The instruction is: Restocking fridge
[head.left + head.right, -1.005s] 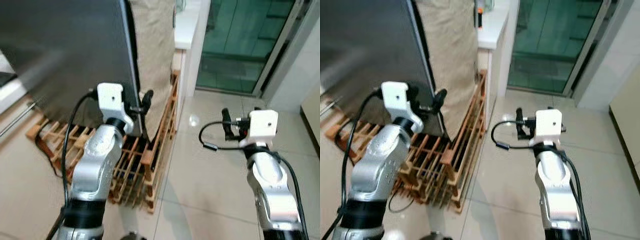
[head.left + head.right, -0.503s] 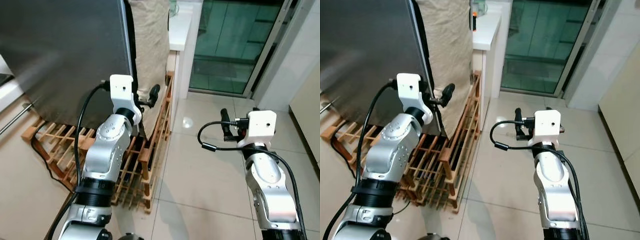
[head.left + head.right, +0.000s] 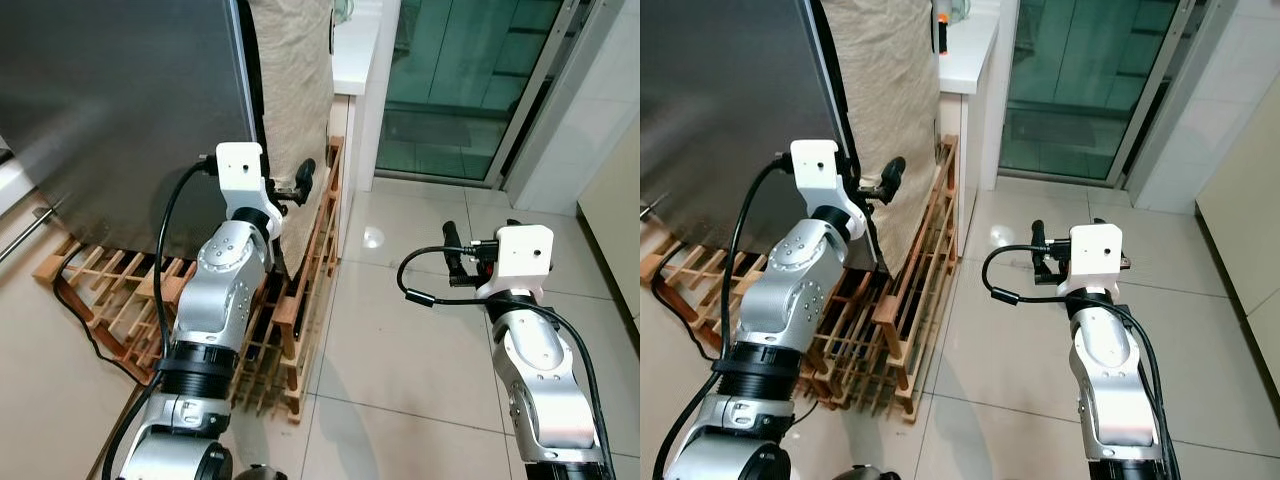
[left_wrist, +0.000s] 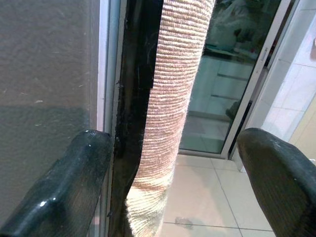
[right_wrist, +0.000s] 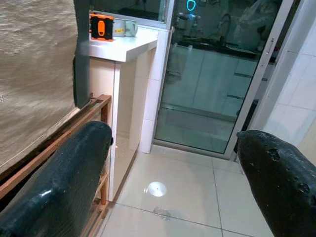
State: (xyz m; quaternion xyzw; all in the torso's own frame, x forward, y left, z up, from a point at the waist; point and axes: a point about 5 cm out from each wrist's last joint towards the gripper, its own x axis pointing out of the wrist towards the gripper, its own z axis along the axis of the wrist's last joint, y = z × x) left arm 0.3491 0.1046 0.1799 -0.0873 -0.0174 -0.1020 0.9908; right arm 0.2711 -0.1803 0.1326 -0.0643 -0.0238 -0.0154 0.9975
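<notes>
The left gripper, fingers spread, straddles the fridge door edge and the cloth beside it. The right gripper hangs open above the floor. No readable writing shows.

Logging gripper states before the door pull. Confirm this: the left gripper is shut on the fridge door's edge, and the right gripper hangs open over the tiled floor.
Wrong on one count: the left gripper is open, its fingers spread either side of the fridge door's edge without clamping it, as the left wrist view shows. The right gripper hangs open over the tiled floor.
</notes>
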